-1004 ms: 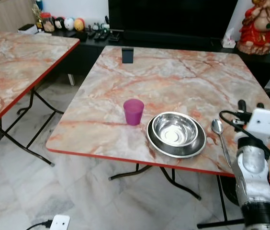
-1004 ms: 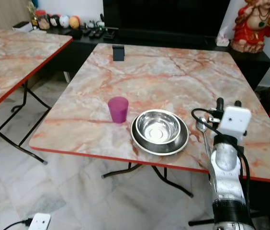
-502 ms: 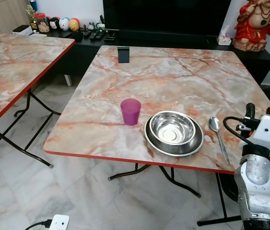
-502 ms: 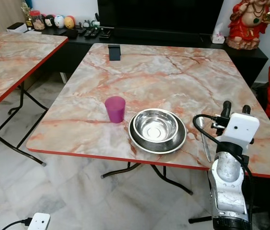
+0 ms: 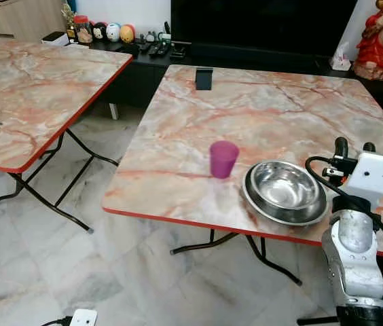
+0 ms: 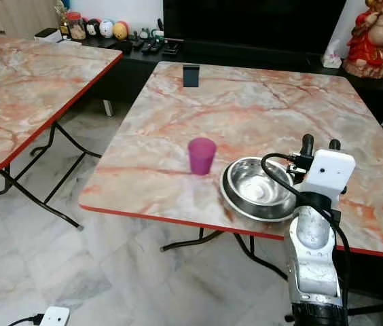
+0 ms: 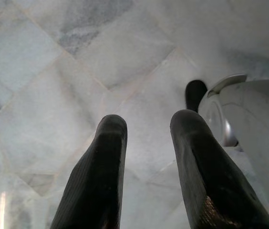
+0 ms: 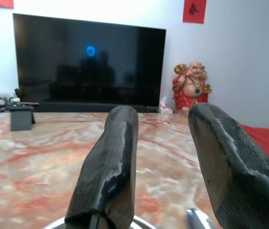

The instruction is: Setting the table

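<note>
- Three pieces sit at the near edge of the marble table (image 5: 273,115): a purple cup (image 5: 223,159), a steel bowl (image 5: 288,190) resting in a steel plate (image 5: 259,201), and what looks like a spoon (image 8: 197,219) just past the bowl on the robot's right, glimpsed in the right wrist view
- Cup stands upright just to the left of the plate, near it but apart; the bowl is nested inside the plate and looks empty
- Right gripper (image 6: 317,144) is raised at the table's near right edge, beside the plate and above the tabletop, fingers spread with nothing between them
- Left gripper (image 7: 149,143) hangs over the tiled floor (image 7: 67,71), its fingers apart and empty; that arm looks idle
- As a judgement, one place setting looks close to complete: drink, bowl, plate and likely a spoon are grouped together in a sensible layout
- Whatever remains is hard to say from these views; a fork or a second setting might be wanted, but no loose tableware lies elsewhere on this table
- Other things nearby are a small dark stand (image 5: 204,79) at the far edge, a second marble table (image 5: 35,81) to the left and a red figurine (image 6: 379,41) by the screen, none of them part of the setting
</note>
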Controlling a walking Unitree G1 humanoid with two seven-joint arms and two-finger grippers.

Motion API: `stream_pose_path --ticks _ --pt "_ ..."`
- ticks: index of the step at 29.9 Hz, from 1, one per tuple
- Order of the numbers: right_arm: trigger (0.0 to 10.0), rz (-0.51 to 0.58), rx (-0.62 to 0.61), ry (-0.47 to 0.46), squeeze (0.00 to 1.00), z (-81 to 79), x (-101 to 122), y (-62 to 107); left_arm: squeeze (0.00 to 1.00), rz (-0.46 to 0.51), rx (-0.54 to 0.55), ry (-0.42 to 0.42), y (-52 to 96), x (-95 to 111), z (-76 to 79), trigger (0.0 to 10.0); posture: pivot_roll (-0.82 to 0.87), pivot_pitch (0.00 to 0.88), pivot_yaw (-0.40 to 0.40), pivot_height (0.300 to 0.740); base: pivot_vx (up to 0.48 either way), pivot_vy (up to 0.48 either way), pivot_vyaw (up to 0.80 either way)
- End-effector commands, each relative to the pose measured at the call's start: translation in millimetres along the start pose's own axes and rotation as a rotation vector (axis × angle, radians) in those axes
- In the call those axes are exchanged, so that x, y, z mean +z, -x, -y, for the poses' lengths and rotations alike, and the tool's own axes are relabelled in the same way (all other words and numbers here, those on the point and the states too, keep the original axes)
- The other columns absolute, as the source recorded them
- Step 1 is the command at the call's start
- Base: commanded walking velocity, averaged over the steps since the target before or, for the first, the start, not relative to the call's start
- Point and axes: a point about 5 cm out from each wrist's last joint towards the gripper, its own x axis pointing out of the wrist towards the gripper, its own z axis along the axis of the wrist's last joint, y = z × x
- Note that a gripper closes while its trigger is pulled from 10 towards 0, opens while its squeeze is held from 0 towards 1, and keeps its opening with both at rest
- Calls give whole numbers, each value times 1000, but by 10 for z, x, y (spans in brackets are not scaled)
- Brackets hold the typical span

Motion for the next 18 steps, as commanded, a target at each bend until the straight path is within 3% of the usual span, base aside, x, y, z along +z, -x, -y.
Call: stream_pose_path --ticks 1,12,18 --pt "10000 12 -16 2 0 46 54 -22 0 -20 10 31 0 -28 8 10000 67 0 -50 707 0 382 0" --pt "10000 4 -35 -14 0 32 62 -58 0 -5 21 65 1 -19 3 10000 56 0 -39 707 0 382 0" --pt "10000 -22 -12 -47 0 -53 45 -78 0 -10 29 71 0 -15 -10 10000 53 0 -33 707 0 381 0"
